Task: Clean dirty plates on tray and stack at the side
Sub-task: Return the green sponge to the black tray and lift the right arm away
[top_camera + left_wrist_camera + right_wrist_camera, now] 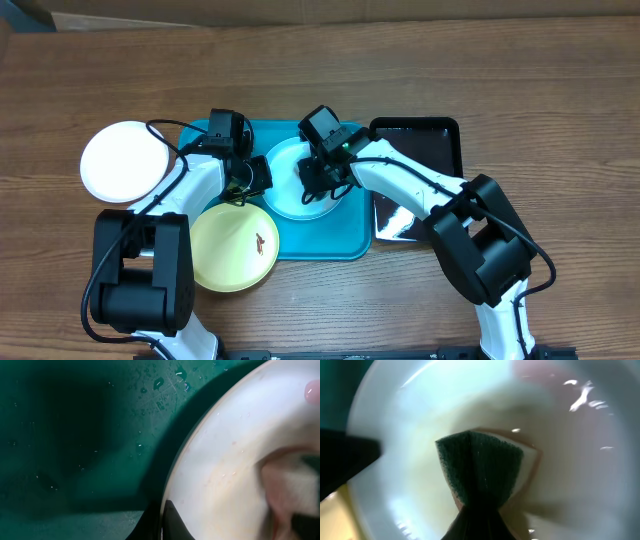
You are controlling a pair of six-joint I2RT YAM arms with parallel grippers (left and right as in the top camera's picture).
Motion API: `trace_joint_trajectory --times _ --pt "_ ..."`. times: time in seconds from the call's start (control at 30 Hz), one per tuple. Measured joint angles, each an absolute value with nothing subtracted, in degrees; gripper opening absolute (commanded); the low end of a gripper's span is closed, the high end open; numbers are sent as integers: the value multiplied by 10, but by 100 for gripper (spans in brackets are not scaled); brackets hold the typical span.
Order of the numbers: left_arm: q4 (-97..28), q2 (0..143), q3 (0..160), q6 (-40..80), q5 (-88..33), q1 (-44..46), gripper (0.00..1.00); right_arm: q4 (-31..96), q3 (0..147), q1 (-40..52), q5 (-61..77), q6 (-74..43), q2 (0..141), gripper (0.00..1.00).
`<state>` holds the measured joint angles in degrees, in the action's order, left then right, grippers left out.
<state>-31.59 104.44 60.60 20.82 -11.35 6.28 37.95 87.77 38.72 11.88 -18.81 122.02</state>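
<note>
Pale yellow plate: nearest the arms' bases; round, matte plastic; lies over the tray's near-left corner, partly on the table; small brown smear plain from overhead; the right wrist view catches only a yellow sliver of it.
Tray: teal plastic, rectangular, rounded corners, raised rim; mid-table; only the left wrist view shows the water droplets and fine scratches on its floor.
Light blue plate: round, smooth, wet and glossy; lies on the tray; reads almost white in the wrist views.
Left jaws: pressed together on the light blue plate's left rim; both dark fingertips show at the bottom edge in the left wrist view.
Right jaws: pinching a folded sponge against the plate's middle; coarse dark green scouring face outward, pale pinkish backing at its edges; fold visible only from the right wrist.
White plate: round, plain; on the table just left of the tray.
Black tray: narrower, glossy; just beside the teal tray's right side; right arm crosses over it.
Table: brown wood grain.
</note>
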Motion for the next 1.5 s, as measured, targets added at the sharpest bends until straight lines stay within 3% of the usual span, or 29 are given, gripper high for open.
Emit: trace_joint_trajectory --times 0.33,0.6,0.9,0.93,1.0,1.07,1.13,1.27,1.5 --pt "-315 1044 606 208 -116 63 4 507 959 296 190 -168 1175 4" --pt "-315 1044 606 208 -116 63 4 674 965 172 111 -143 1115 4" --pt "-313 1044 606 208 -117 63 4 592 842 144 -10 -137 1115 4" --pt "-313 1044 606 208 -117 63 4 566 823 144 -20 -137 1115 11" --pt "-313 1044 606 208 -118 63 6 524 792 144 -31 -139 1115 42" --pt "-313 1044 606 208 -117 63 12 507 775 144 -37 -135 1115 62" --pt "-313 1044 606 206 -117 63 24 505 771 144 -41 -134 1115 65" --pt "-313 1044 606 206 -117 63 39 532 792 143 -32 -134 1115 66" --pt "-313 1044 608 208 -117 63 40 589 904 126 -26 -137 1114 77"
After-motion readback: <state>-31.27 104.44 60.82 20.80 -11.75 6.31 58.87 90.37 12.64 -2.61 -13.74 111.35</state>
